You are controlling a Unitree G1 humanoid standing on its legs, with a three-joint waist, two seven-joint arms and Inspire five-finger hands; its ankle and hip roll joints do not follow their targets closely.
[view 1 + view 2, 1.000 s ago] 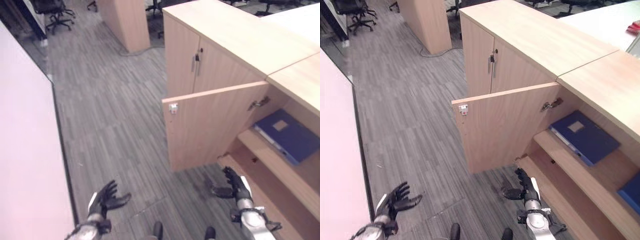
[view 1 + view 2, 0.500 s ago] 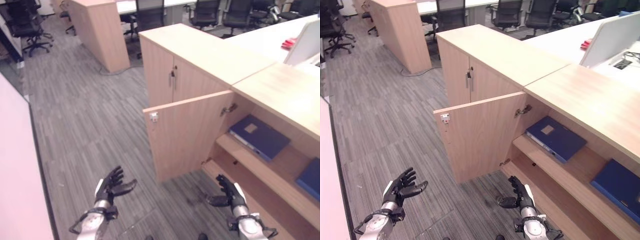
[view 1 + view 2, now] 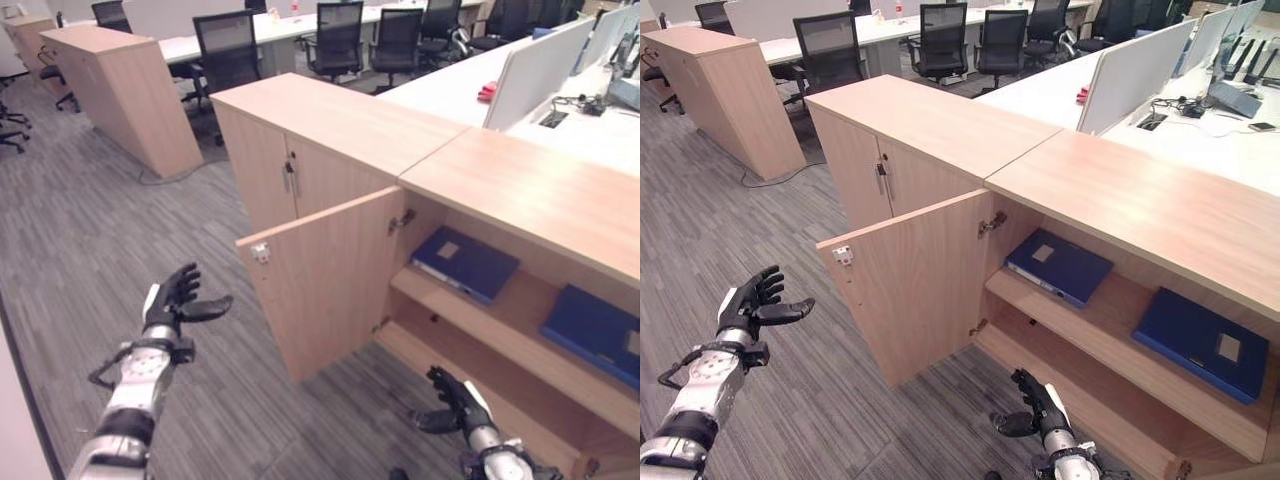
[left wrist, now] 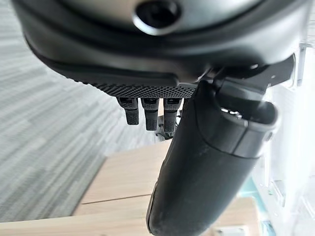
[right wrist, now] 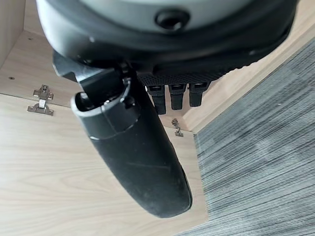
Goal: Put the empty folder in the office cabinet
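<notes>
A: Blue folder [image 3: 1058,266] lies flat on the upper shelf [image 3: 1110,325] of the office cabinet [image 3: 1120,210], left end, just behind the open door [image 3: 910,280]. Second blue folder [image 3: 1200,342] lies further right on the same shelf, well apart from the first.

B: Hands?

A: Both empty. Left hand [image 3: 753,305] raised over the carpet floor [image 3: 90,240], fingers spread and relaxed, well apart from the door. Right hand [image 3: 1033,403] low by the bottom shelf [image 3: 1095,415], fingers loosely open, holding nothing. Wrist views agree: fingers straight, nothing between them.

B: How would a folder handle?

A: My guess: a stiff board cover, light if empty, smooth and a bit slippery. Best taken at the spine or a long edge, thumb on top and fingers under, since it lies flat.

B: Which one is the task folder?

A: Can't tell. Both look alike, each with a pale label too small to read. Whether either is empty can't be seen, nor its thickness. The right-hand folder is cut off at the frame edge in the left eye view. The cabinet's closed section [image 3: 290,170] hides its contents.
</notes>
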